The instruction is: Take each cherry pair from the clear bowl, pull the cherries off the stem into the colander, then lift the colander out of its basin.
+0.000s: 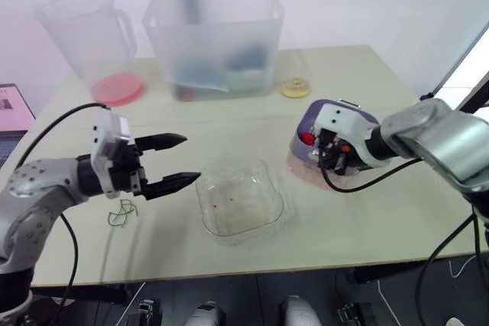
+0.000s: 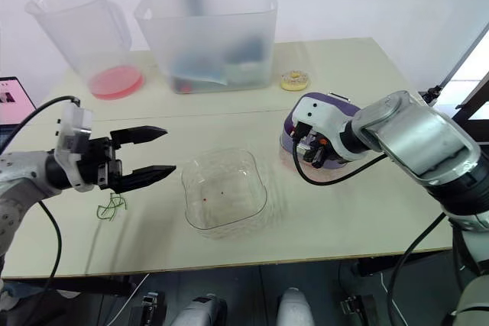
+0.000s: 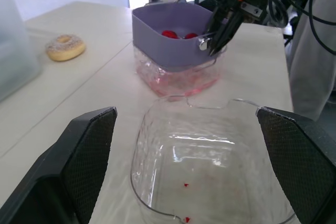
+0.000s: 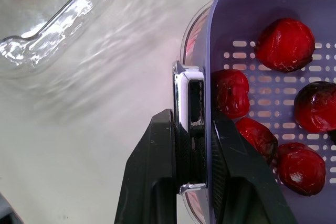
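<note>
My right gripper (image 4: 191, 129) was clamped on the colander (image 3: 168, 43), seemingly at its handle. My left gripper (image 1: 189, 159) stood apart by the empty bowl (image 1: 267, 215). The next move needed a straight lift from the basin (image 3: 178, 77).

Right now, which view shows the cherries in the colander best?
The right wrist view: several cherries lie close and unblocked on the colander floor. The left wrist view shows two red tops inside the wall; the eye views, a small red glimpse.
</note>
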